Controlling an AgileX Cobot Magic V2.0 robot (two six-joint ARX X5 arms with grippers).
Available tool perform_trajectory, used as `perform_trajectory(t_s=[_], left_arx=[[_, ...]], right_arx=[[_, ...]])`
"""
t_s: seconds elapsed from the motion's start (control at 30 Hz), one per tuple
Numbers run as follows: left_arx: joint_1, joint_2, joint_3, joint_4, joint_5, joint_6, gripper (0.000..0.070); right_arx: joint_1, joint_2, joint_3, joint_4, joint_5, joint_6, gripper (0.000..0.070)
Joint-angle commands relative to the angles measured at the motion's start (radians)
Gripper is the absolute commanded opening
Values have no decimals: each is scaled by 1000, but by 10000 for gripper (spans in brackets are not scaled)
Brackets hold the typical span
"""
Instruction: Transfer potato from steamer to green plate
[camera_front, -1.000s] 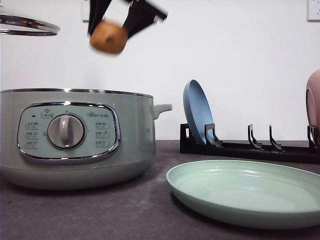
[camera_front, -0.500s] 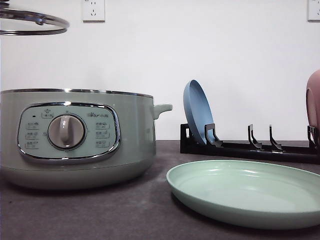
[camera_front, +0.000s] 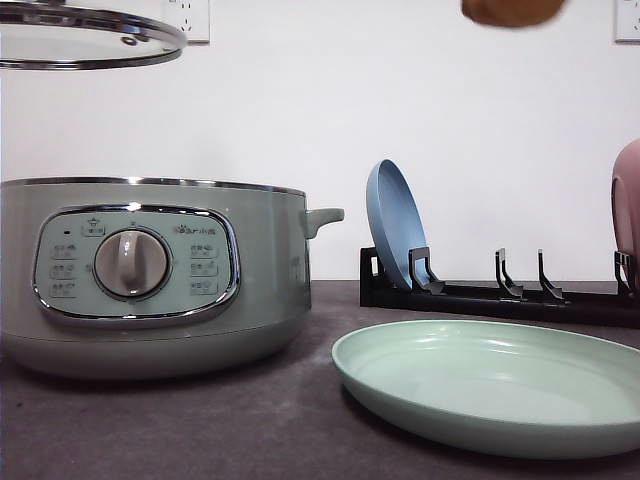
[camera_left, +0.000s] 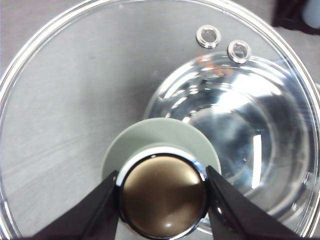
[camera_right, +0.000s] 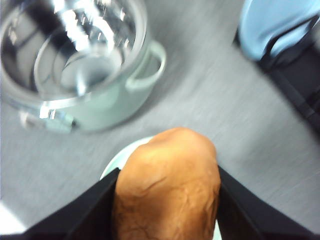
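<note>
**Potato held aloft, lid held clear of the open steamer**

The right claw is closed on the potato, its two dark fingers pressing against the tuber's flanks. In the front view the potato shows as an orange-brown lump at the upper edge, high above the worktop and over the green plate, not touching it. From the right wrist camera a sliver of the green plate shows just beneath the potato, with the steamer beyond it, open, its shiny inner bowl exposed and its small side handle turned toward the plate.

The left claw is clamped on the lid knob, a finger on each side of the chrome-rimmed cap. The glass lid hangs level in the air above the steamer, well clear of its rim.

The steamer stands on the grey worktop to the left, its dial panel facing the camera. The green plate lies flat to the right of it, near but not touching. Behind, a black rack holds a blue plate upright, and a pink dish shows at the right edge.
</note>
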Motion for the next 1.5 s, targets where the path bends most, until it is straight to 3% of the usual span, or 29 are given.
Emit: perform_trajectory(t_s=[0.0,0.2,0.6,0.83,1.13,1.47], left_arx=[[-15,-4,37,16,5,0,0],[-68,-4,37,16,5,-1,0],[-126,-4,37,16,5,-2,0],[-146,-4,37,16,5,-2,0],[-176,-4,37,11,5,-2,0],[-212,-4,37,-4,6,-2,0]], right_arx=[[3,-14,-48,37,-18,-7,166],[3,-40,-221,142,-38,-7,166],[3,21,-552,510,-70,37,166],[3,147,-588,617,-70,47,166],[3,268,-588,644,-70,47,168],[4,267,-587,644,-70,61,479]])
